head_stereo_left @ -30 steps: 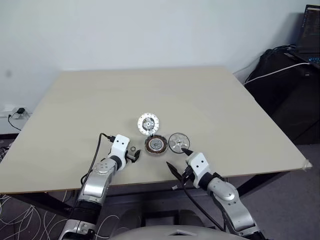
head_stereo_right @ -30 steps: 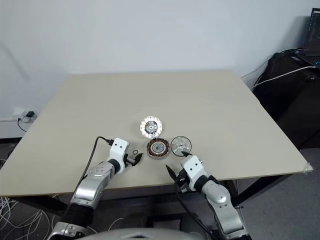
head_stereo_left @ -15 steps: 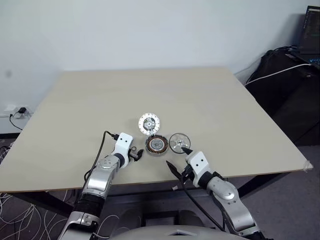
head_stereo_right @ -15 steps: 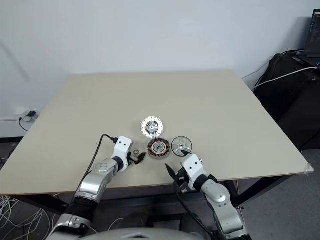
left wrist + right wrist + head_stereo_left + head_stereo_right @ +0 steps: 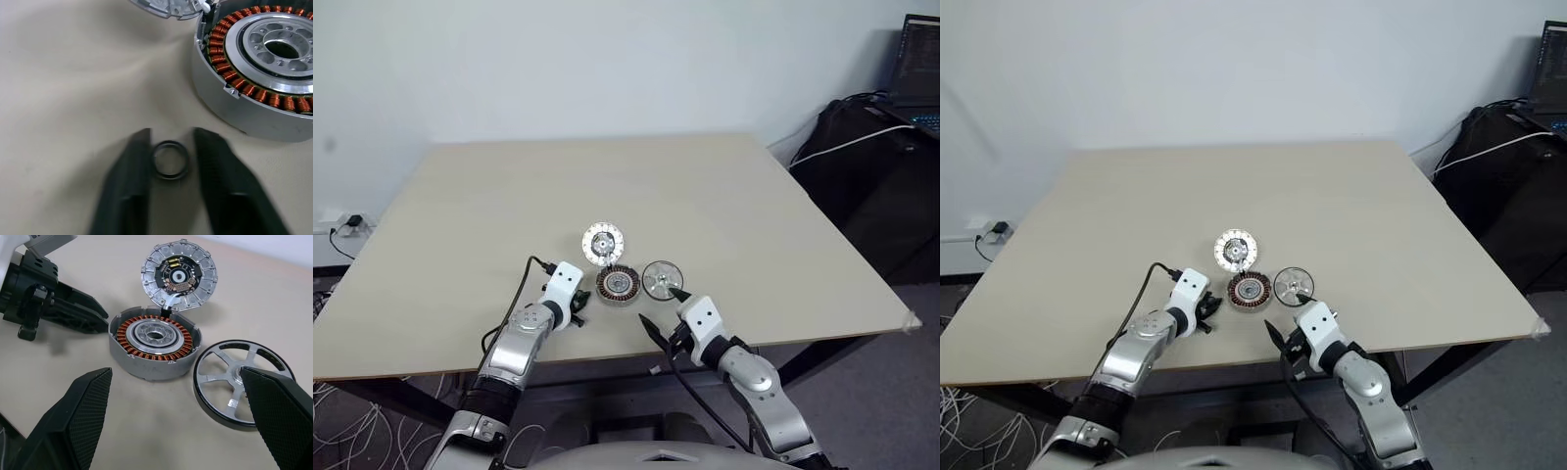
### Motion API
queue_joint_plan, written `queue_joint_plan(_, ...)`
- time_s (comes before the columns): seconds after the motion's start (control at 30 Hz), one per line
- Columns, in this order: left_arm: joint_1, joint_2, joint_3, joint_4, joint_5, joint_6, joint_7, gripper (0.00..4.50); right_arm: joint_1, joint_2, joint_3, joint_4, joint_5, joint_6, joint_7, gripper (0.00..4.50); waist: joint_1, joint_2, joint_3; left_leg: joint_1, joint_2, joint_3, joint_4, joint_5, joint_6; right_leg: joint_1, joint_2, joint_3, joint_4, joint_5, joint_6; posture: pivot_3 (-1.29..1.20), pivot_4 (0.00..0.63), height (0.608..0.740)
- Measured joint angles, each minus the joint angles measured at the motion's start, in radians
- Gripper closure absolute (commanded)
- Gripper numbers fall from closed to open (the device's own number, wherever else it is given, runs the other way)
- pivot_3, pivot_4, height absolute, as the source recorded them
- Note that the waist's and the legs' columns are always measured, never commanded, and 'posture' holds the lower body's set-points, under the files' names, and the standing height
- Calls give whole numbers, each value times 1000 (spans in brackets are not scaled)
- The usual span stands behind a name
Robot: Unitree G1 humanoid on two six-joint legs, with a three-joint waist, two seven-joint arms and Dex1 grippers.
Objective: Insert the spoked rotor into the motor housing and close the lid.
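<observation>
Rotor not yet seated: at the lower centre of the left wrist view, the left gripper has its fingers narrowed about a small washer ring, seemingly not quite pinching it. The next move likely calls for a firm nip. The right gripper gapes wide, empty. The spoked rotor lies right of the motor housing, with the lid above.

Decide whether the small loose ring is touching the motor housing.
Apart. The left wrist view shows the ring lying flat on the table, with a strip of bare tabletop between it and the motor housing.
</observation>
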Motion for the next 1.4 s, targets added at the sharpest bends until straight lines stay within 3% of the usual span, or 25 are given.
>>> queue_joint_plan(0.47, 44, -1, 31, -50, -4, 8, 48, 3831, 1, -1, 0, -23, 0, 12, -5, 0, -1, 1, 0, -1, 0, 0, 0, 0, 0, -1, 0, 1, 0, 0, 0, 0, 0, 740)
queue_joint_plan(0.83, 88, 1, 83, -230, -18, 22, 67, 3831, 7, -2, 0, -33, 0, 24, -7, 0, 5, -1, 1, -3, 0, 0, 0, 0, 0, -2, -1, 0, -1, 0, 0, 0, 0, 740)
queue_joint_plan(1.1, 24, -26, 22, -249, -18, 38, 19, 3831, 1, 0, 2, -33, 0, 40, -6, 0, 6, -2, 2, -3, -1, 0, 0, 0, 0, -2, -1, 0, -1, 0, 0, 0, 0, 740)
queue_joint_plan(1.4, -66, -69, -56, -121, -10, 37, -16, 3831, 9, -2, -1, -28, 0, 22, -9, 0, 3, -3, 2, -3, -1, 0, 0, 2, 3, -2, 0, 0, -1, 0, 0, 0, 0, 740)
